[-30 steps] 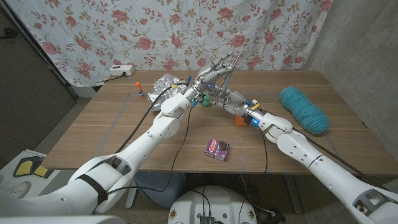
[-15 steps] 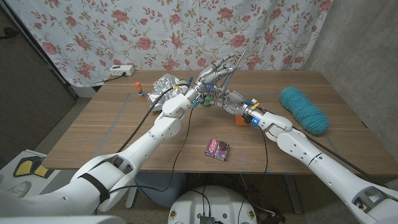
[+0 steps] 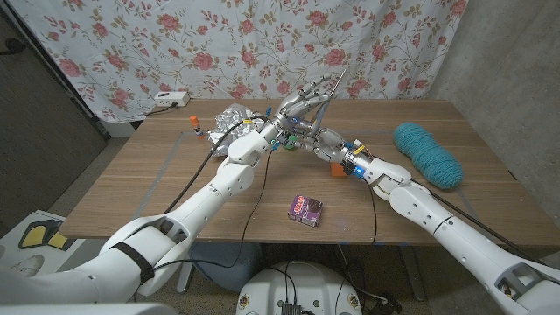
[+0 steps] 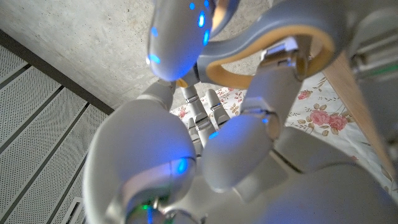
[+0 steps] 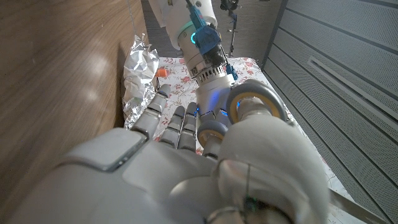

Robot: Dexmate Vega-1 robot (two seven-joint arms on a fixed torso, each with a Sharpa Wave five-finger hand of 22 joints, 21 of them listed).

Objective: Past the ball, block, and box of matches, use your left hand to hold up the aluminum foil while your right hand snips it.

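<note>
Crumpled foil (image 3: 232,115) on table (image 3: 175,175) at 9 o'clock of raised left hand (image 3: 297,107), fingers spread, hold unclear; right hand (image 3: 317,136) at its 5 o'clock, fingers gripping scissors (image 5: 256,104).

Place: makeshift robot test room | Evidence: floral curtain (image 3: 219,44) hanging as backdrop; bare concrete wall (image 3: 499,52) showing; power strip (image 3: 171,99) sitting on wooden table (image 3: 157,184)

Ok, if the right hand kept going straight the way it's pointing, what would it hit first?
Probably the left arm's wrist, just ahead of the right hand. The crumpled aluminum foil lies further on, slightly aside. Depth is hard to judge.
</note>
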